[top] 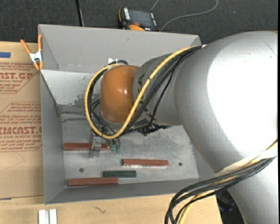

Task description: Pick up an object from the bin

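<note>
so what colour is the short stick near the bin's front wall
The short stick is dark green, seen best in the camera view.

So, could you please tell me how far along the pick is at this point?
Done: the approach. The hand sits low in the bin, at the right end of the reddish-brown stick on the left. In hand: the grasp, though I cannot tell whether it grips. Left: the lift. That stick lies flat on the floor, as does the dark green stick nearby.
</note>
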### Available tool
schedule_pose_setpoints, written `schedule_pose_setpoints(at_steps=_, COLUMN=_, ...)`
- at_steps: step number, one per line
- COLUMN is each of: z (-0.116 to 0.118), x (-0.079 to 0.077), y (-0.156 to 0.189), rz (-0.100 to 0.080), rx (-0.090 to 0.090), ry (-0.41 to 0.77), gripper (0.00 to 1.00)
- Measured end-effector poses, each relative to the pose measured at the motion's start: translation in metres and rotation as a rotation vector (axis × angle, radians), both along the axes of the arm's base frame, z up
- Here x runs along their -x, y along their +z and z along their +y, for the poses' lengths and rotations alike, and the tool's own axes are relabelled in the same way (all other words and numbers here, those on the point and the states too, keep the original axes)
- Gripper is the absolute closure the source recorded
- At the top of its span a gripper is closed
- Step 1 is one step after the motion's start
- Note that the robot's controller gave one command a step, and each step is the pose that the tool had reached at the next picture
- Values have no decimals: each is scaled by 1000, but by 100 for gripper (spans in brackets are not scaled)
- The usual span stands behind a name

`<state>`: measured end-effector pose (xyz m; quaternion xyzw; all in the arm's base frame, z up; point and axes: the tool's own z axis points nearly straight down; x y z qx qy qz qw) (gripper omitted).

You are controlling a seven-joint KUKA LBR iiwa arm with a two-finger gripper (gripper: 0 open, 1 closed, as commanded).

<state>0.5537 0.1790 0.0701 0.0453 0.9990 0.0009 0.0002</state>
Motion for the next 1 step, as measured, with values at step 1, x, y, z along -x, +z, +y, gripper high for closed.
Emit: schedule_pose_setpoints(at_steps=1, z=21, x=-10, y=166, rz=-9, rx=-2, ry=53, gripper=100)
